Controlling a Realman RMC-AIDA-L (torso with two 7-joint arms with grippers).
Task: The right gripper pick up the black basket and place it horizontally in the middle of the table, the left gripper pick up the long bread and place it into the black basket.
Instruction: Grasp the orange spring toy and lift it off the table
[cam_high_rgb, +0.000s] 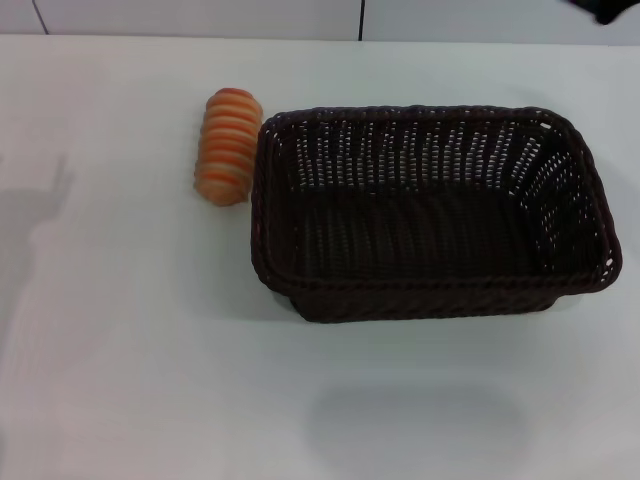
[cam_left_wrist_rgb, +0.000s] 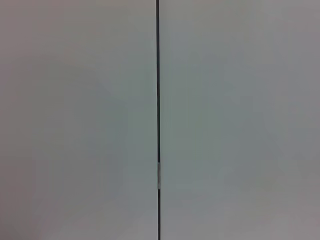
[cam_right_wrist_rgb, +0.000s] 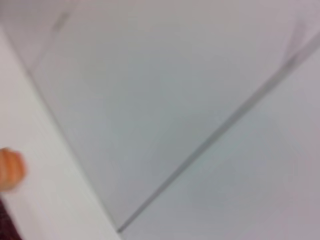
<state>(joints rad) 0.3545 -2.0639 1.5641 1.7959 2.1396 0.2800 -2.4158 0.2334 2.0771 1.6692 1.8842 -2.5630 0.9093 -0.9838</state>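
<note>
Long bread (cam_high_rgb: 228, 146) lies just left of the black basket (cam_high_rgb: 430, 215) — neither hand in view, state untellable.

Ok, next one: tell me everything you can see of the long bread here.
The long bread is a small oblong loaf, orange-tan with pale crosswise ridges that read as stripes, with rounded ends. It lies flat on the white table, its long axis running roughly away from the robot, just left of the black basket near its far left corner. Whether it touches the rim cannot be told. No hand is on it or in sight. The right wrist view catches only one orange end.
</note>
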